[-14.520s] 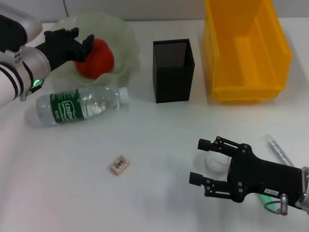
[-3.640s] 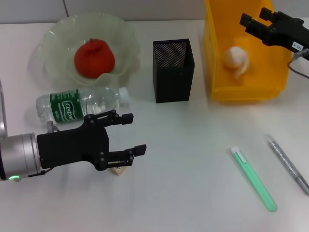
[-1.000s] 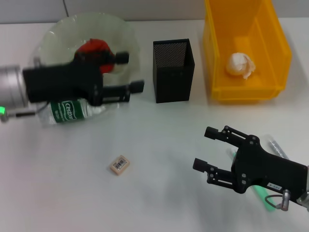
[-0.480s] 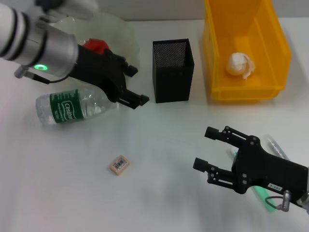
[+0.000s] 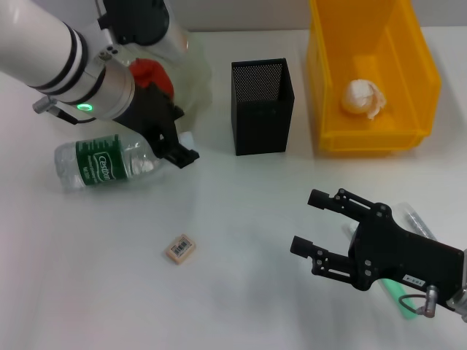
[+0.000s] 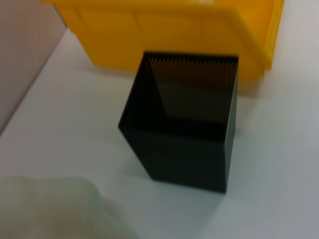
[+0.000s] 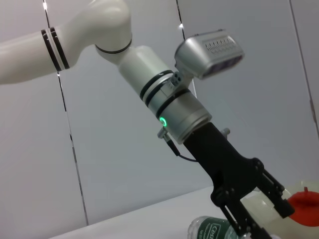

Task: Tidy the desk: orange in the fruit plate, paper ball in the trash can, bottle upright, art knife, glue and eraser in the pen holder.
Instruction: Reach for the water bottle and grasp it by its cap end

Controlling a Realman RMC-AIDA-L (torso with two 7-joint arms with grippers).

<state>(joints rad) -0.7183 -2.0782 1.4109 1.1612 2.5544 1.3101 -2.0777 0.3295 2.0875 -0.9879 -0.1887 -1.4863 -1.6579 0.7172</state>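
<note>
Nearest, the right gripper [image 5: 315,224] hovers fingers apart, well right of the clear green-labelled plastic bottle [image 5: 117,160], white desk [image 5: 241,219] open between. The tiny tan eraser [image 5: 180,248] lies nearer. The bottle lies flat; the left gripper [image 5: 175,146], fingers apart, straddles its cap end.

I work in a lab-like test room: a plain white tabletop [image 5: 241,211] fills the frame, with grey panelled walls [image 7: 99,164] behind.

Head view overlooks the desk [image 5: 241,219]; left wrist faces pen holder [image 6: 184,129].
</note>
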